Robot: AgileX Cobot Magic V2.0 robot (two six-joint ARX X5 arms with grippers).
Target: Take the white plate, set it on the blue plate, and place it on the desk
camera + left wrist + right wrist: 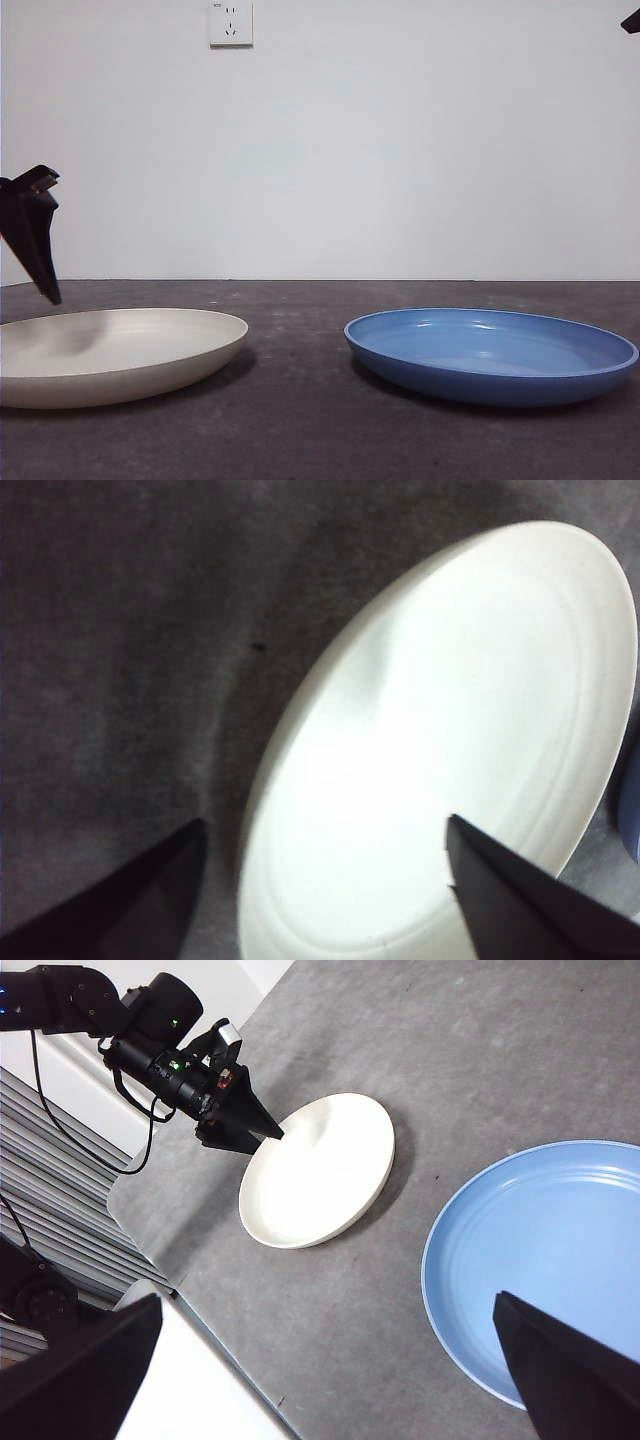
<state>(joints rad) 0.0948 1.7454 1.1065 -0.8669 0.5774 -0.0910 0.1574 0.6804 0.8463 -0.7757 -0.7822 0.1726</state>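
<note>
Grey mottled desk (pixel 300 400); white wall (pixel 400 150) with socket (pixel 231 23) behind.

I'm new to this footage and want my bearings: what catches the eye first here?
Two wide plates lie apart on the dark desk: the white plate and the blue plate. The left gripper hangs above the white plate's outer rim with open jaws; the right gripper, also open, waits high beside the blue plate.

Background, front view: plain white wall (pixel 400 150) with a white wall socket (pixel 231 23) at 11 o'clock. Right wrist view: grey ribbed panel (pixel 50 1190) at 9 o'clock beyond the table edge. Lighting even.
</note>
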